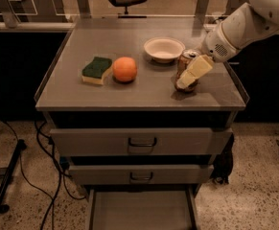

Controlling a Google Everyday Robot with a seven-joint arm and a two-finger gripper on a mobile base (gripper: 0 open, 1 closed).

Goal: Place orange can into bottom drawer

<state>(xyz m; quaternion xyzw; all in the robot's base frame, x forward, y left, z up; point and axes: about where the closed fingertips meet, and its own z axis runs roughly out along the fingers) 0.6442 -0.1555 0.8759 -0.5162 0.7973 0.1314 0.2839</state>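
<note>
On the grey desk [111,36] we saw, at the left, a green and yellow sponge [97,70] lying flat, and just to its right a round orange fruit [124,69]. Farther back and to the right stood a shallow white bowl [164,49]. Near the bowl's right rim, the orange can [183,63] stood upright on the desk, toward the near right part of the top. The claw [189,75] reached down from the white arm [239,28] at the far right and lay across the can's front, its cream tip low against the can. We could not tell whether it was clamped on the can or merely set against it. Below the desk top, the top drawer [96,142] and the middle drawer [100,175] were closed, and the bottom drawer [141,211] was pulled out toward us.
</note>
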